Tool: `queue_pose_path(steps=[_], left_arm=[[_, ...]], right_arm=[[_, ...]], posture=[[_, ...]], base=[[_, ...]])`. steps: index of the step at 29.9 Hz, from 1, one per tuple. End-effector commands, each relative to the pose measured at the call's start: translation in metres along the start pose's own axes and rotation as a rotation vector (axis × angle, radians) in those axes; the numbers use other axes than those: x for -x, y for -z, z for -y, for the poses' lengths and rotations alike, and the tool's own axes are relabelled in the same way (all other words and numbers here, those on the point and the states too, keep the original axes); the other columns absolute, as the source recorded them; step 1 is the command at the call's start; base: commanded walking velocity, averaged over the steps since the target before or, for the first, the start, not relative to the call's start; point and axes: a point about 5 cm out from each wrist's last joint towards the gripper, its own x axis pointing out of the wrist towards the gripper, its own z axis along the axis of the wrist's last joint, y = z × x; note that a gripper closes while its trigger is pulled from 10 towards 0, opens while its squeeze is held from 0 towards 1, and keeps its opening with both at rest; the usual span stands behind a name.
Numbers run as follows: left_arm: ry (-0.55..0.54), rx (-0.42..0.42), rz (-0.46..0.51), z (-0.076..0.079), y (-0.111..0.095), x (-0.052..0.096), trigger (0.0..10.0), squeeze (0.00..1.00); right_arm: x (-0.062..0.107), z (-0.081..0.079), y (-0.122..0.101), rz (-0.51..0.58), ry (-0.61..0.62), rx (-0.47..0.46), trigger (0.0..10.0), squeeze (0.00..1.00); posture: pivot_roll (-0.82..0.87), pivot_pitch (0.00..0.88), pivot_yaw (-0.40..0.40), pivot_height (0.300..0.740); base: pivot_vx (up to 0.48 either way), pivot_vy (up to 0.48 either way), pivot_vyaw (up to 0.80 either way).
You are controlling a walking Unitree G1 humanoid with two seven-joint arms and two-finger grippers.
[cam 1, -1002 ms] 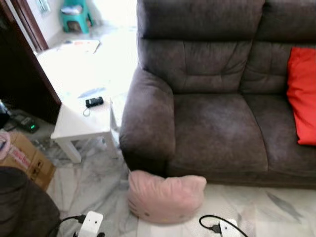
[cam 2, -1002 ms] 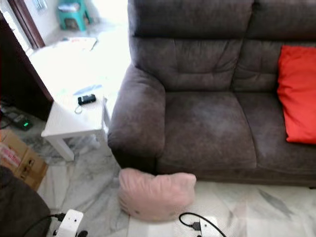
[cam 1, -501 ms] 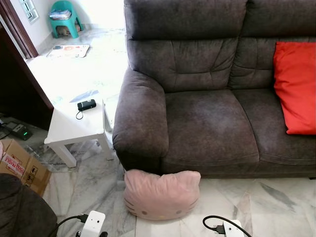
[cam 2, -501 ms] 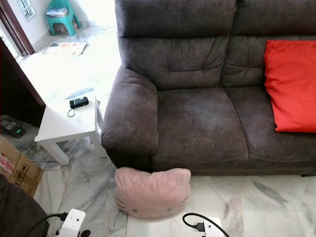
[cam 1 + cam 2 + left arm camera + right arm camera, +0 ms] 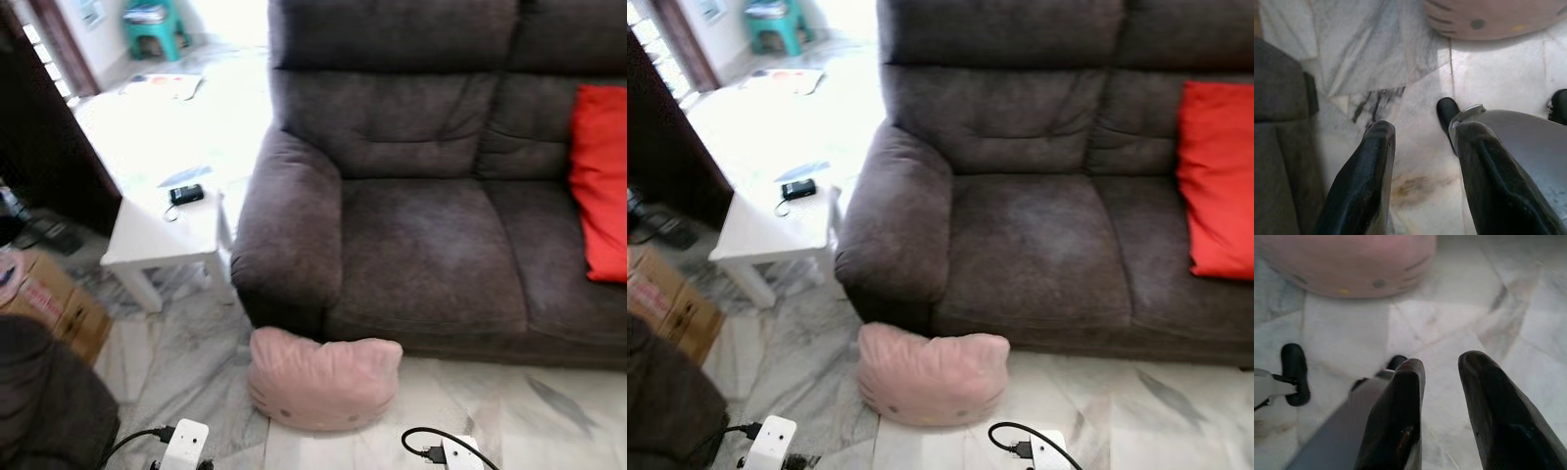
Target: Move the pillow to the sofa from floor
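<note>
- The pink pillow (image 5: 323, 383) lies on the marble floor (image 5: 549, 416), touching the near foot of the dark brown sofa (image 5: 431, 255), just below its left armrest (image 5: 291, 235). Small face markings dot its near side.
- A red cushion (image 5: 602, 184) leans against the sofa back at the right end of the seat, well apart from the pillow.
- To the left of the armrest stands a small white worktop (image 5: 157, 240) with a small black device (image 5: 186, 194) on it.
- A cardboard box (image 5: 54, 304) sits at the left edge, nearer than the worktop, and a teal stool (image 5: 152, 27) stands far off at the top left.
- The left end effector (image 5: 1422, 183) hangs above the floor with its two black fingers spread and nothing between them; the pillow's edge shows beyond it.
- The right end effector (image 5: 1442, 413) likewise hangs over the floor, fingers parted by a narrow gap and empty, pointing toward the pillow.
- White wrist housings with black cables show at the near edge, either side of the pillow.
</note>
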Motion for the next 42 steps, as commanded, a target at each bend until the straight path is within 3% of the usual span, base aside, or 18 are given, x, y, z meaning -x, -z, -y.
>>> queue_pose_path(steps=[1, 11, 28, 42], left_arm=[[-0.005, 0.007, -0.023, -0.002, 0.004, 0.001, 10.0, 0.0], [-0.008, 0.01, -0.031, -0.002, 0.006, 0.001, 10.0, 0.0], [-0.002, 0.009, -0.022, 0.0, 0.004, 0.001, 10.0, 0.0], [0.006, 0.009, -0.026, 0.001, 0.005, 0.001, 10.0, 0.0]], right_arm=[[0.002, -0.001, 0.009, -0.022, 0.002, -0.016, 10.0, 0.0], [0.001, 0.01, 0.004, -0.022, 0.013, -0.016, 10.0, 0.0], [0.001, 0.007, 0.006, -0.023, 0.009, -0.018, 10.0, 0.0], [0.002, 0.01, 0.006, -0.016, 0.021, -0.038, 10.0, 0.0]], posture=[[0.03, 0.07, 0.017, 0.74], [0.03, 0.071, 0.015, 0.74], [0.03, 0.069, 0.012, 0.74], [0.03, 0.07, 0.011, 0.74]], base=[[0.244, 0.0, 0.0], [0.267, 0.0, 0.0], [0.301, 0.0, 0.0], [0.0, 0.0, 0.0]])
